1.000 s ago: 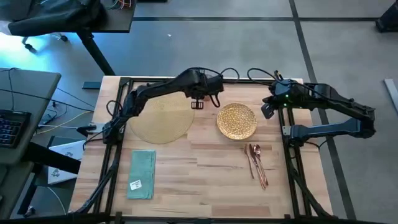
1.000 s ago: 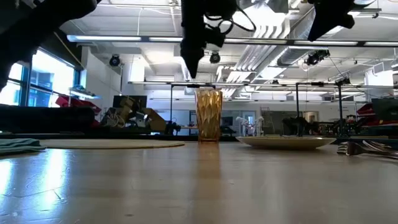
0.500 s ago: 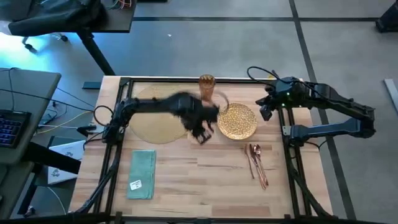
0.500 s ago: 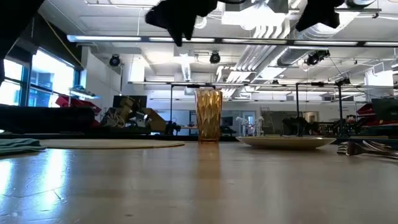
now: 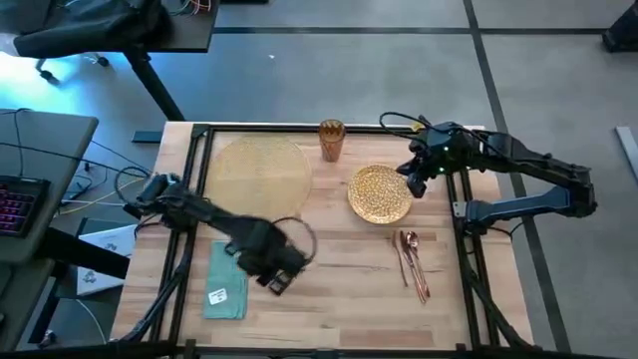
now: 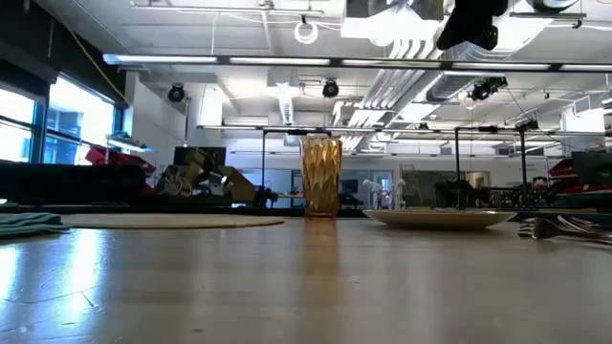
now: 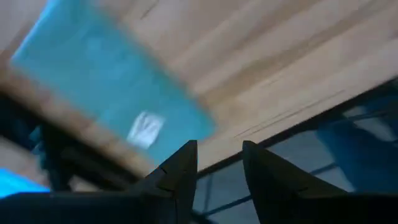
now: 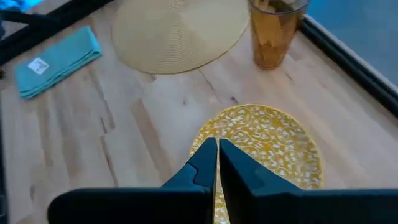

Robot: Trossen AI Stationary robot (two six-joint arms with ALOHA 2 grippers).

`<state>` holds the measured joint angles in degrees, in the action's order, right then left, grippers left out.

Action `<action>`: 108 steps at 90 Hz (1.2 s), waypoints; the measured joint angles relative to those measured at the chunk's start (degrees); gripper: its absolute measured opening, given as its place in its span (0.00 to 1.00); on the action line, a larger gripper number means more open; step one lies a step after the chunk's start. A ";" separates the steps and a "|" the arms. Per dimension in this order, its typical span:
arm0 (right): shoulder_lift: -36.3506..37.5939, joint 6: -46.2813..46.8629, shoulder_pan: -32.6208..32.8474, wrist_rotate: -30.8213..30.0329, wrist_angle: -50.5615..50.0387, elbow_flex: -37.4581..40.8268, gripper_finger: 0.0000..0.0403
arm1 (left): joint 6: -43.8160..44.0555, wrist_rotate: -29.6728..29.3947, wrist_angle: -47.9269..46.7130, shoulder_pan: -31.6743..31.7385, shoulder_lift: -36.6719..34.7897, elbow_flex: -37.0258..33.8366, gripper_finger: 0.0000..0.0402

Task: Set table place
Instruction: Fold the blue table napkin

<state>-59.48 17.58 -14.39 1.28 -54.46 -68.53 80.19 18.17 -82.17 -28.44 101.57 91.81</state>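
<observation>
The round pale-gold placemat (image 5: 261, 175) lies flat at the table's far left. The amber cup (image 5: 332, 140) stands upright beside it at the far edge. The glittery gold plate (image 5: 379, 192) lies flat on the wood to the right. The teal napkin (image 5: 221, 284) lies folded near the front left, and the fork, spoon and knife (image 5: 411, 261) lie side by side at the front right. My left gripper (image 7: 219, 149) hangs open over the wood just right of the napkin (image 7: 106, 81). My right gripper (image 8: 217, 144) is shut, high over the plate's (image 8: 261, 143) right edge.
Black rails (image 5: 189, 249) run along the table's left, right and far sides. Bare wood (image 5: 329, 299) stretches across the middle and front of the table. A grey desk with a keyboard (image 5: 20, 199) stands off the left side.
My left gripper has swung from above the cup at the far edge toward the near left, ending beside the napkin. The cup stands where it was. My right gripper has shifted a little leftward, toward the plate.
</observation>
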 joint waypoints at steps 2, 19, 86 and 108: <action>-0.21 0.19 0.05 0.34 0.27 0.00 0.00 | 1.28 0.05 1.40 -1.28 -1.11 -1.57 0.28; -1.88 0.48 1.56 0.70 3.34 0.00 0.00 | 9.81 -0.15 19.64 -9.96 -8.70 -17.83 0.28; -4.77 12.48 13.80 -5.32 6.64 0.00 0.00 | 0.51 -7.23 52.65 -18.17 -1.97 -37.15 0.29; -4.77 15.04 17.14 -8.70 6.60 0.00 0.00 | 0.69 -6.95 49.76 -18.12 -1.20 -35.53 0.27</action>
<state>-64.25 32.62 2.74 -7.42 -47.86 -68.53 80.88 11.22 -32.42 -46.57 100.37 56.28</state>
